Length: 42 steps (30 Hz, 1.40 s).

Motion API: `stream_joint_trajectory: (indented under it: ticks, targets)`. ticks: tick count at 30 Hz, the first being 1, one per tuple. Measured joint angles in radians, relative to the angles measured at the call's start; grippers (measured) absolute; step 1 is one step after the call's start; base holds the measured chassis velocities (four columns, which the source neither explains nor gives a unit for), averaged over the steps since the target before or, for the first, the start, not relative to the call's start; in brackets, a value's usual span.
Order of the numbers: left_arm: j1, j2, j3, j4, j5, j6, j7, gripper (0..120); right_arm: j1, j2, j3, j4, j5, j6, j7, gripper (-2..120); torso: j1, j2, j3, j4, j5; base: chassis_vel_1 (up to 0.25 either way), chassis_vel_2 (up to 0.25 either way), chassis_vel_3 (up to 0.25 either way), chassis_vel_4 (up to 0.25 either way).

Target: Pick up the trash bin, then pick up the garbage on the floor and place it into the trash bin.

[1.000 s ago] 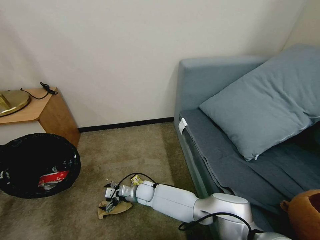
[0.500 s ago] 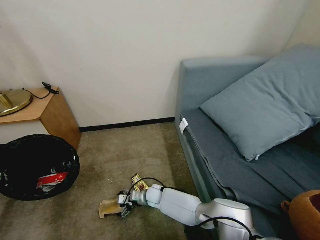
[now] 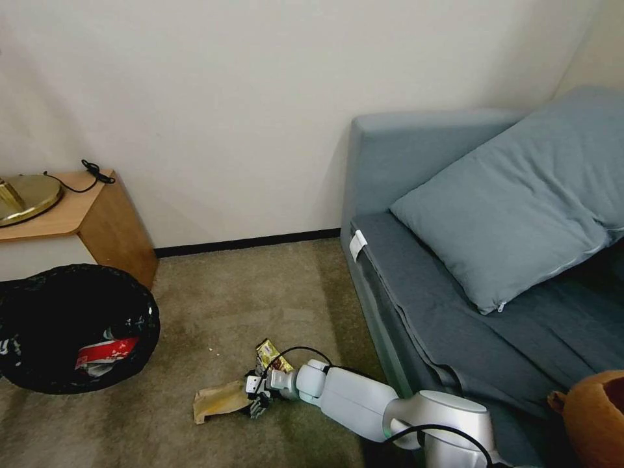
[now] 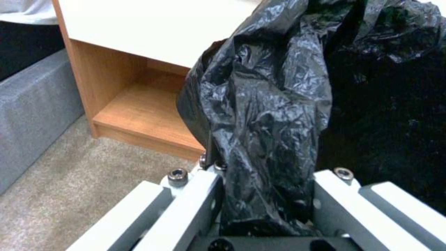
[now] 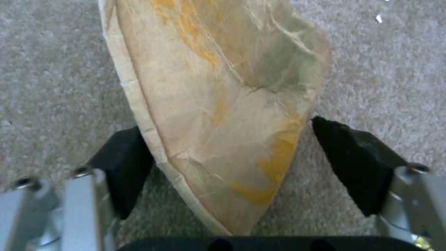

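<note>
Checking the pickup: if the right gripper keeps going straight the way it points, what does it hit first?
The tan paper scrap: it already lies between the open fingers of the right gripper, on the carpet, with nothing else ahead.

On the carpeted floor (image 3: 260,286), the trash bin (image 3: 71,328) sits at the left, directly in front of a wooden side surface (image 3: 71,208) standing against the wall. A snack packet (image 3: 104,353) lies inside the bin. Its bag liner (image 4: 269,115) is clamped in the left end effector (image 4: 267,205). To the right, well apart from the bin, a paper scrap (image 3: 220,402) lies flat on the floor, its near end between the spread fingers of the right end effector (image 3: 255,402). A candy wrapper (image 3: 272,357) rests just behind that end effector. Farther right stands a sofa (image 3: 416,260) against the wall, with a cushion (image 3: 520,208) on its seat.
</note>
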Motion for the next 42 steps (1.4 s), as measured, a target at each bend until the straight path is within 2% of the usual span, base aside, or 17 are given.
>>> stream_joint_trajectory:
  ticks: [2, 3, 5, 6, 7, 10, 13, 14, 16, 17, 19, 20, 22, 25, 36, 42]
  targets:
    - [0.004, 0.002, -0.003, 0.001, -0.001, -0.003, 0.002, 4, 0.001, 0.0, -0.001, 0.002, 0.002, 0.0, 0.0, 74, 0.0, 0.0, 0.0, 0.0002, -0.0001, 0.0, 0.0, 0.0, 0.0]
    - [0.004, 0.002, -0.003, 0.001, -0.001, -0.003, 0.002, 4, 0.001, 0.0, -0.001, 0.002, 0.002, 0.0, 0.0, 74, 0.0, 0.0, 0.0, 0.0002, -0.0001, 0.0, 0.0, 0.0, 0.0]
    - [0.007, 0.002, -0.005, 0.005, -0.002, -0.006, 0.004, 4, 0.005, 0.0, -0.003, 0.008, 0.002, 0.001, 0.0, 62, 0.0, 0.0, 0.0, 0.0004, -0.0001, 0.0, 0.0, 0.0, 0.0]
    - [0.007, 0.002, -0.005, 0.005, -0.002, -0.006, 0.004, 4, 0.005, 0.0, -0.003, 0.008, 0.002, 0.001, 0.0, 62, 0.0, 0.0, 0.0, 0.0004, -0.0001, 0.0, 0.0, 0.0, 0.0]
    - [0.007, 0.002, -0.006, 0.007, -0.002, -0.006, 0.004, 4, 0.008, 0.0, -0.004, 0.011, 0.001, 0.001, 0.001, 55, 0.0, 0.0, 0.0, 0.0005, 0.0, 0.0, 0.0, 0.0, 0.0]
    - [0.007, 0.002, -0.006, 0.008, -0.002, -0.006, 0.004, 4, 0.008, -0.001, -0.005, 0.015, 0.002, 0.001, 0.001, 51, 0.0, 0.0, 0.0, 0.0003, -0.0002, 0.0, 0.0, 0.0, 0.0]
    - [0.005, 0.003, -0.008, 0.008, -0.003, -0.006, 0.005, 4, 0.008, -0.001, -0.01, 0.029, 0.009, 0.001, 0.002, 35, 0.0, 0.0, 0.0, 0.0001, -0.0002, 0.0, 0.0, 0.0, 0.0]
    - [0.005, 0.003, -0.008, 0.008, -0.003, -0.006, 0.005, 4, 0.008, -0.001, -0.01, 0.029, 0.009, 0.001, 0.002, 35, 0.0, 0.0, 0.0, 0.0001, -0.0002, 0.0, 0.0, 0.0, 0.0]
    - [0.002, 0.003, -0.008, 0.009, -0.003, -0.006, 0.005, 4, 0.008, -0.001, -0.011, 0.032, 0.014, 0.002, 0.002, 23, 0.0, 0.0, 0.0, 0.0002, -0.0002, 0.0, 0.0, 0.0, 0.0]
    - [0.002, 0.003, -0.008, 0.009, -0.003, -0.006, 0.005, 4, 0.008, -0.001, -0.011, 0.032, 0.014, 0.002, 0.002, 23, 0.0, 0.0, 0.0, 0.0002, -0.0002, 0.0, 0.0, 0.0, 0.0]
    - [0.0, 0.003, -0.008, 0.009, -0.003, -0.006, 0.005, 4, 0.009, 0.0, -0.011, 0.033, 0.016, 0.004, 0.002, 13, 0.0, 0.0, 0.0, 0.0002, -0.0001, 0.0, 0.0, 0.0, 0.0]
    - [0.0, 0.003, -0.008, 0.009, -0.003, -0.006, 0.005, 4, 0.009, 0.0, -0.011, 0.033, 0.016, 0.004, 0.002, 13, 0.0, 0.0, 0.0, 0.0002, -0.0001, 0.0, 0.0, 0.0, 0.0]
    - [-0.002, 0.002, -0.007, 0.011, -0.003, -0.006, 0.005, 4, 0.01, 0.0, -0.011, 0.035, 0.016, 0.005, 0.0, 4, 0.0, 0.0, 0.0, 0.0002, -0.0001, 0.0, 0.0, 0.0, 0.0]
    - [-0.002, 0.001, -0.006, 0.013, -0.002, -0.006, 0.006, 4, 0.01, 0.0, -0.01, 0.038, 0.017, 0.007, -0.001, 1, 0.0, 0.0, 0.0, 0.0002, -0.0001, 0.0, 0.0, 0.0, 0.0]
    - [-0.003, 0.004, -0.006, 0.031, -0.001, -0.011, 0.008, 4, 0.018, 0.0, 0.004, 0.091, 0.025, 0.021, -0.004, 1, 0.0, 0.0, 0.0, 0.0002, -0.0001, 0.0, 0.0, 0.0, 0.0]
    - [-0.005, 0.022, -0.017, 0.069, -0.008, -0.023, 0.013, 4, 0.071, 0.0, 0.061, 0.154, -0.016, 0.062, -0.008, 1, 0.0, 0.0, 0.0, 0.0002, 0.0, 0.0, 0.0, 0.0, 0.0]
